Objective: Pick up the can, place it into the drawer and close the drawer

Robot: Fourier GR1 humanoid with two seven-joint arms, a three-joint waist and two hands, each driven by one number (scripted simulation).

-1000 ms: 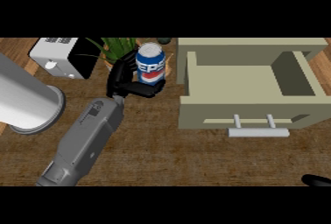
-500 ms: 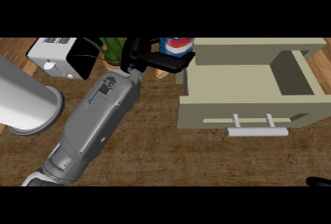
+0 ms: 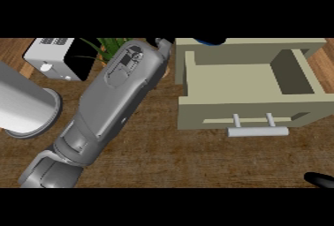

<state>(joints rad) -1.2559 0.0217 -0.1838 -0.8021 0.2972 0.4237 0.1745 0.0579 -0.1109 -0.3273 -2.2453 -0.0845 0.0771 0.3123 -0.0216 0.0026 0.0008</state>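
Stretching up from the lower left of the head view, the left forearm [image 3: 108, 114] lies slantwise across the wooden bench [image 3: 163, 154]. Its black left hand [image 3: 158, 42] is mostly cut off by the top edge of the view, so I cannot tell how its fingers are set. Just to the right of that hand a sliver of the blue can [image 3: 210, 41] shows at the top edge, over the rear wall of the open drawer [image 3: 248, 114]; whether the hand holds it cannot be made out. The drawer's beige tray lies to the right of the forearm, its pale handle [image 3: 257, 131] facing the near edge. Left of the forearm stand a green plant [image 3: 108, 45], a white appliance [image 3: 55, 57] and a large grey cylinder [image 3: 23, 108]. Only a black tip of the right hand [image 3: 321, 179] shows at the lower right corner, well apart from the drawer; its fingers cannot be judged.
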